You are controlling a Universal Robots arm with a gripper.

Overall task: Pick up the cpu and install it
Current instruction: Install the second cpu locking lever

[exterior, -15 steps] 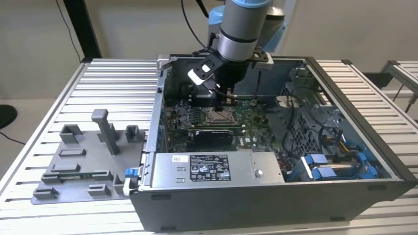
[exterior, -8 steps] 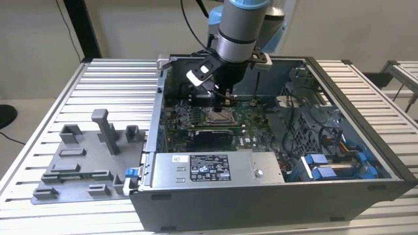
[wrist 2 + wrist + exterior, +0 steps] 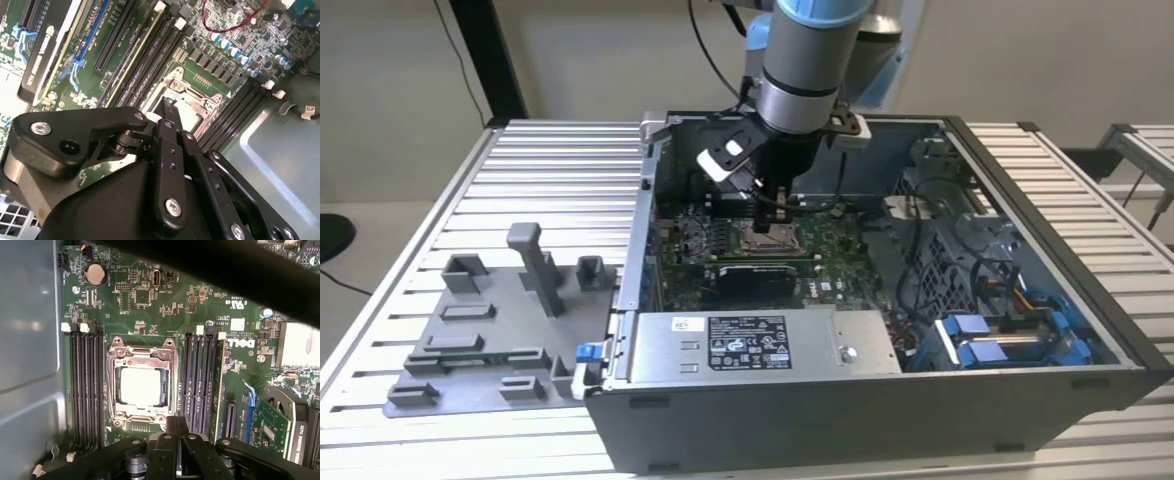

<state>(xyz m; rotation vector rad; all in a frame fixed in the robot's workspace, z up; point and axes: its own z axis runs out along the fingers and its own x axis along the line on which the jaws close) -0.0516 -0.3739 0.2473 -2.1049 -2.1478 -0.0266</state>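
The cpu, a pale silver square, lies flat inside the metal-framed socket on the green board. In the exterior view the socket sits mid-board inside the open computer case, and my gripper hangs just above it. Both wrist views show the black fingers pressed together with nothing between them, a little back from the socket's edge. In the second wrist view the fingertips cover part of the socket.
Memory slots flank the socket on both sides. The case wall stands close by. A silver power supply box fills the case front and cables lie at the exterior view's right. A grey fixture tray lies on the table.
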